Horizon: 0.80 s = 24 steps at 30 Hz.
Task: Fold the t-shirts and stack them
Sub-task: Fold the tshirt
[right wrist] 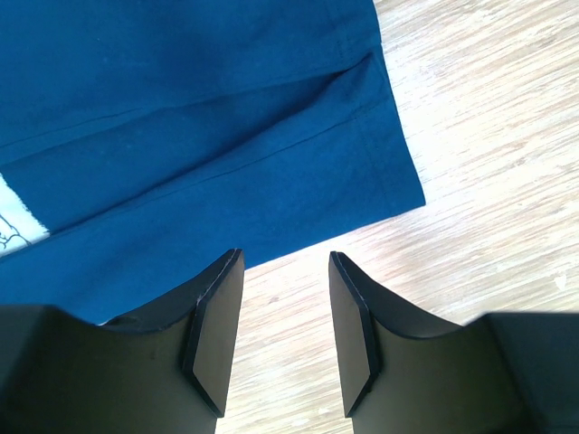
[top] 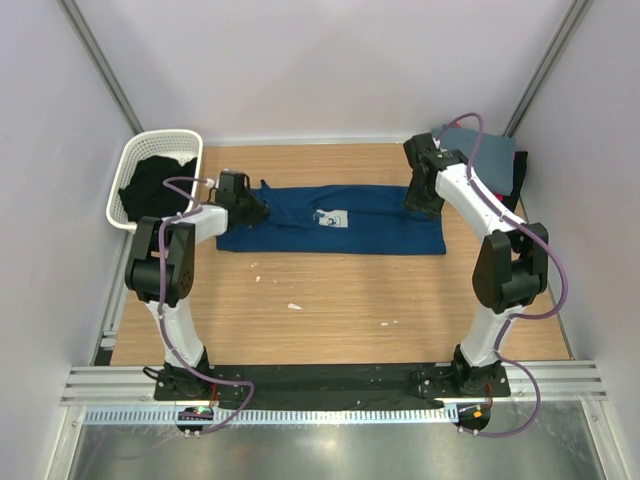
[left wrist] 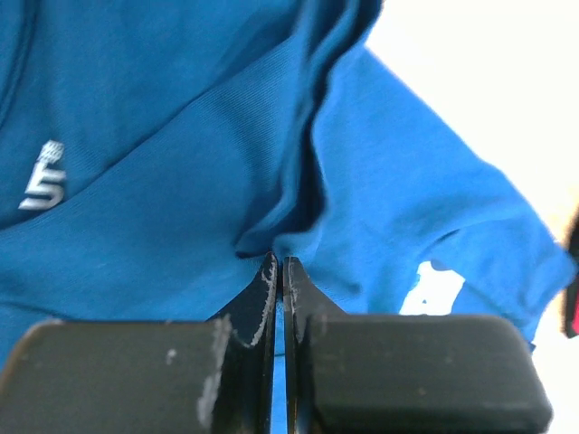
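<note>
A white basket sits at the desk's far left corner with a black garment heaped inside it. Just beside it, the left gripper is down on the left end of the navy blue t-shirt. In the left wrist view its jaws are together and pinch a raised pucker of the blue cloth at their tips, with a ridge of fabric running up and away from that point. The t-shirt lies as a long, narrow folded band across the far half of the desk, parallel to the far edge. Its pale square print faces up near the middle of the band. A few small white scraps lie on the bare wood nearer the front edge. The right gripper is at the right end of the band. In the right wrist view its jaws stand apart over the wood, just off the hemmed edge of the shirt, with nothing between them. At the desk's far right corner rests a stack of folded t-shirts, grey on top and a black one showing at its right side, partly hidden behind the right arm.
</note>
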### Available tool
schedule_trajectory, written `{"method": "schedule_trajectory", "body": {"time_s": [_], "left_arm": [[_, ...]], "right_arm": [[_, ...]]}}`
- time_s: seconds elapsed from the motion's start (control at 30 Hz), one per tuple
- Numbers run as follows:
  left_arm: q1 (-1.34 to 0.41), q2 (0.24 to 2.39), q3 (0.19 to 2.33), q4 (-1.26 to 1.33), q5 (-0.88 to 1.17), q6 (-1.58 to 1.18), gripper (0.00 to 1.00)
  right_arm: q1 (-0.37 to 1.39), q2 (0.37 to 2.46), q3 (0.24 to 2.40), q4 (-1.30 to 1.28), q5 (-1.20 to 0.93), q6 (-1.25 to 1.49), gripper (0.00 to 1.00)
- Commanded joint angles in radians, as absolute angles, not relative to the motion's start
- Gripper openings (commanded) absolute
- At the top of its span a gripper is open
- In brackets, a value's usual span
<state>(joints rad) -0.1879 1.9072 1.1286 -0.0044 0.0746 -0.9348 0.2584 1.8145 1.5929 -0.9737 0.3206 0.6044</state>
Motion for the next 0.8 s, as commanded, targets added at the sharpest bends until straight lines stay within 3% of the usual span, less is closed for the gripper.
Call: {"method": "schedule_trajectory", "body": {"time_s": [0.0, 0.77], "left_arm": [[-0.192, 1.898, 1.189, 0.048, 0.084, -0.968, 0.01], [-0.267, 2.109, 1.432, 0.189, 0.107, -1.049, 0.03]], "right_arm": [[0.262, 1.793, 1.589, -0.965, 0.357, 0.609, 0.48], [0.235, 1.887, 1.628, -0.922, 0.341, 0.548, 0.49]]}}
